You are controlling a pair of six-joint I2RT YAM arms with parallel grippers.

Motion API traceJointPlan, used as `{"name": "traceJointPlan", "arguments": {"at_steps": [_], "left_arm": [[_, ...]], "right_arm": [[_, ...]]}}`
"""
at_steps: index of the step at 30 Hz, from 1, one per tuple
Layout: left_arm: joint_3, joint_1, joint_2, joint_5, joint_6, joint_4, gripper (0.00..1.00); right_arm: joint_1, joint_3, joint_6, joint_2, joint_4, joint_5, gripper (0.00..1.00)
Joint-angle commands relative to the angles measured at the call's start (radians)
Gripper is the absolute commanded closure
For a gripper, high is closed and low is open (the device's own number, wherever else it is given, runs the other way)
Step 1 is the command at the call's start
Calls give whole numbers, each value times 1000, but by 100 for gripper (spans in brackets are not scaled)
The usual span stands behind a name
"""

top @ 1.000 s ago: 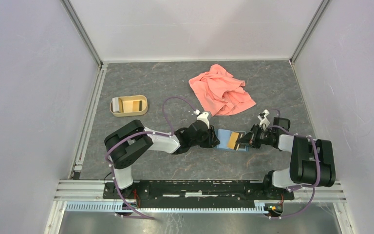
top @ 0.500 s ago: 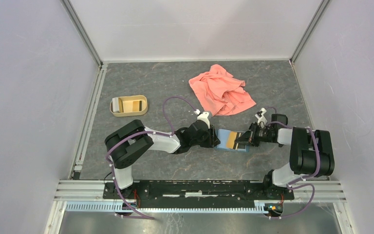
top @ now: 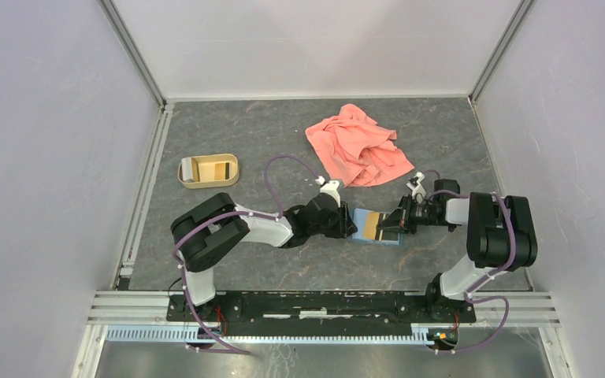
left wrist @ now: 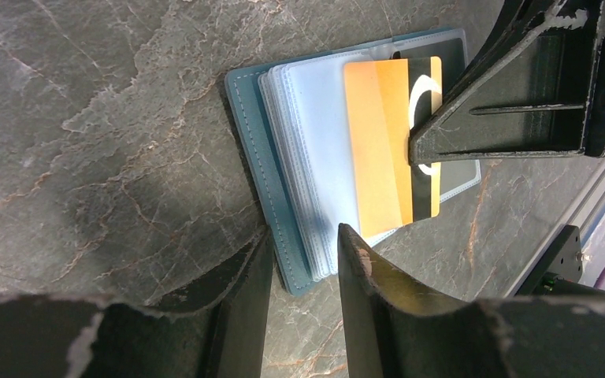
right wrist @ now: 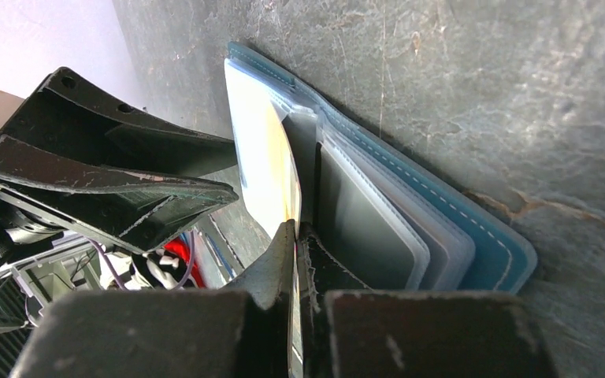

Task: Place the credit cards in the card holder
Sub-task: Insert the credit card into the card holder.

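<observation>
The teal-blue card holder [top: 360, 218] lies open on the table between my two grippers, its clear sleeves fanned out [left wrist: 307, 157]. An orange-gold credit card [left wrist: 378, 150] with a dark stripe lies partly across the sleeves. My right gripper [right wrist: 296, 228] is shut on the card's edge and holds it against the sleeves [right wrist: 362, 228]. My left gripper [left wrist: 305, 236] stands partly open over the holder's near corner. One of its fingers is over the sleeves, the other beside the teal cover's edge [left wrist: 248, 134].
A tan oval tray [top: 208, 182] holding a few flat items sits at the back left. A crumpled salmon-pink cloth [top: 358, 146] lies at the back right, just beyond the right arm. Walls enclose the table on three sides.
My right gripper has shifted slightly left with the card, sliding it further over the holder. The left gripper has stayed where it was.
</observation>
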Motion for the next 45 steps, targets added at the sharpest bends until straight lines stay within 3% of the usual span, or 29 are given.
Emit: {"name": "traceJointPlan", "arguments": {"at_steps": [1,9,19,35,45], "left_arm": [[10,-12,49,51,5,-66,57],[13,-12,54,59,0,-59,57],[-9,-12,38,56,-5,-42,57],[-2,-9,36,73,-7,-29,57],[-7,-9,37,103,-11,10,57]], "right_arm": [[29,25,-35,33,-23,55,97],[59,55,-59,52,-19,59,92],[58,88,-152,9,-102,104,66],[74,115,-246,-49,-174,178,54],[224,185,-288,-62,-224,313,52]]}}
